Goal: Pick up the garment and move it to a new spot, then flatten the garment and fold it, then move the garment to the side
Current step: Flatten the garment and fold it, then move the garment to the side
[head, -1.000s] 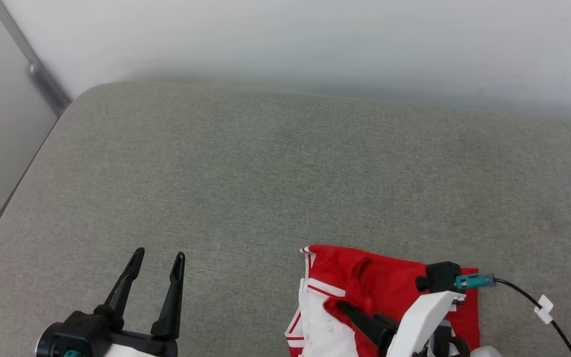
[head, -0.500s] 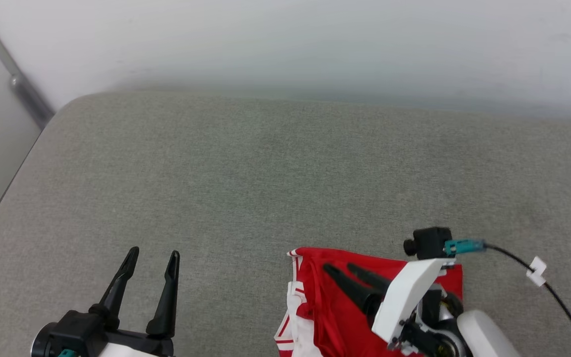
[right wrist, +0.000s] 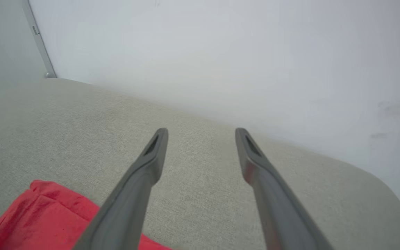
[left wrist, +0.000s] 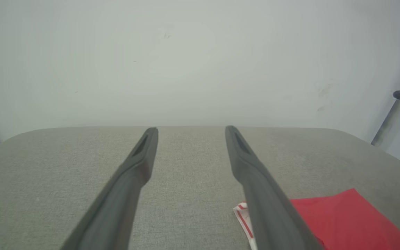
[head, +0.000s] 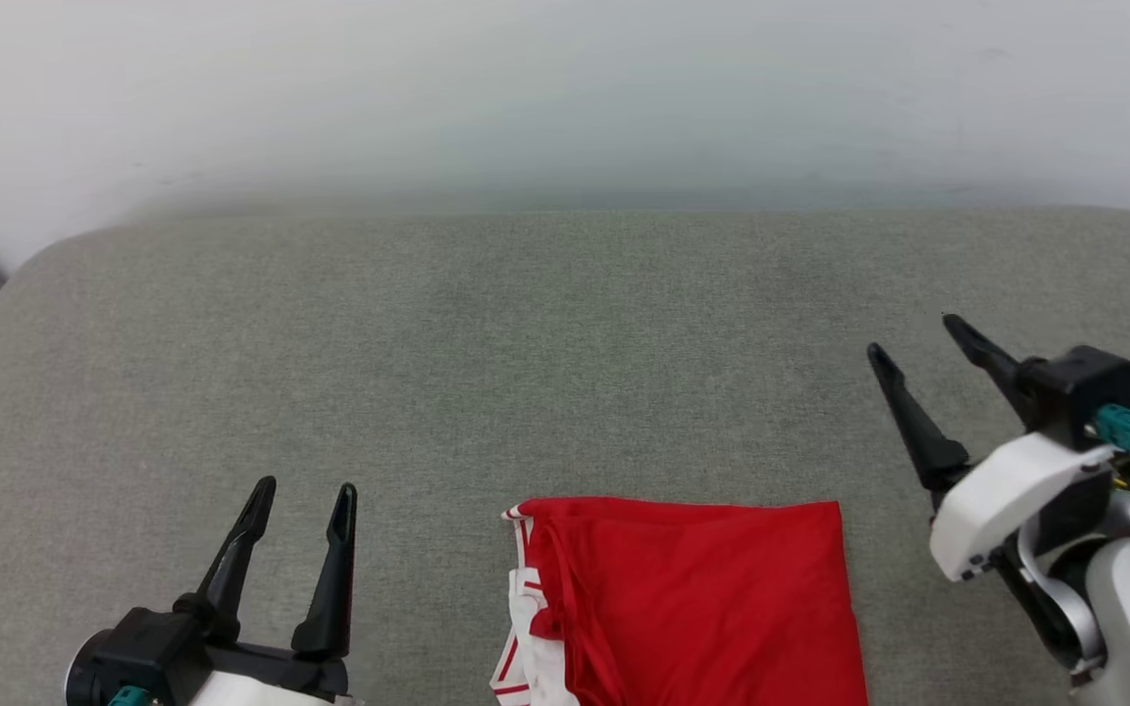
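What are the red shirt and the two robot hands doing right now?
red jersey shirt: folded, lying flat on the grey cushion, not held.
left gripper: open, empty, to one side of the shirt, not touching it.
right gripper: open, empty, on the shirt's other side, not touching it.

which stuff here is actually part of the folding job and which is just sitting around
Part of the job:
- garment, red, folded, lying flat
- left gripper, open, empty
- right gripper, open, empty, off to the garment's side

Just around:
- grey padded surface under the garment
- white wall
- metal rail by the wall
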Motion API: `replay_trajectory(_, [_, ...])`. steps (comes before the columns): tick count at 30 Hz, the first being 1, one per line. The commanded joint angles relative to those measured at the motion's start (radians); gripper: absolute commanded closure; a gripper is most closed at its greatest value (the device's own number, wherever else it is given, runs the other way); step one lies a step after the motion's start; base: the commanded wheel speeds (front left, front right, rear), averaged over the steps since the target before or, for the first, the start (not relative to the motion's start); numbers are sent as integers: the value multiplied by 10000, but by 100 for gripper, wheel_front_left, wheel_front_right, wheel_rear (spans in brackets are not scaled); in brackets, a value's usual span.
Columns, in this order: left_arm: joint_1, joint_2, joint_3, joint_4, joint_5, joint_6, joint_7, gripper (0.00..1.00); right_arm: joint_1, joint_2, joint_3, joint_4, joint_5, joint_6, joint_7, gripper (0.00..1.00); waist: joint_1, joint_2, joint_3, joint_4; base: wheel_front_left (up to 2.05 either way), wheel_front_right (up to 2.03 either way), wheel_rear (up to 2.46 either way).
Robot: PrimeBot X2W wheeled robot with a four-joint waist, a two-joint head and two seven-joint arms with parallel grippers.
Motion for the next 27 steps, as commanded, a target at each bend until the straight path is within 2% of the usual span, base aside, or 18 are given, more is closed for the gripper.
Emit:
replay_trajectory(1, [-20, -25, 15, -41, -12, -16, -21, 0, 353, -83, -320, -77, -230, -7, -250, 0, 0, 0, 6, -92, 0, 0, 0])
replay_trajectory(4, [-9, -137, 114, -103, -202, -16, -21, 0, 708, -49, -758, -274, -436, -2, -667, 0, 0, 0, 53, -178, 0, 0, 0])
replay_trajectory(9, [3, -132, 129, -171, -246, -14, -21, 0, 1816, 380, -1623, -831, -596, -4, -1783, 0, 0, 0, 145, -258, 0, 0, 0])
replay_trajectory(16, [162, -264, 229, -197, -278, -16, -21, 0, 2883, 933, -1847, -1342, -656, -4, -2926, 0, 0, 0, 197, -270, 0, 0, 0])
replay_trajectory(21, [304, -318, 235, -236, -134, -16, -21, 0, 3068, 1293, -2009, -1354, -728, -4, -3213, 0, 0, 0, 143, -223, 0, 0, 0])
replay_trajectory(27, [356, -311, 193, -197, -90, -14, -21, 0, 3122, 1406, -1868, -1271, -807, -4, -3177, 0, 0, 0, 62, -190, 0, 0, 0])
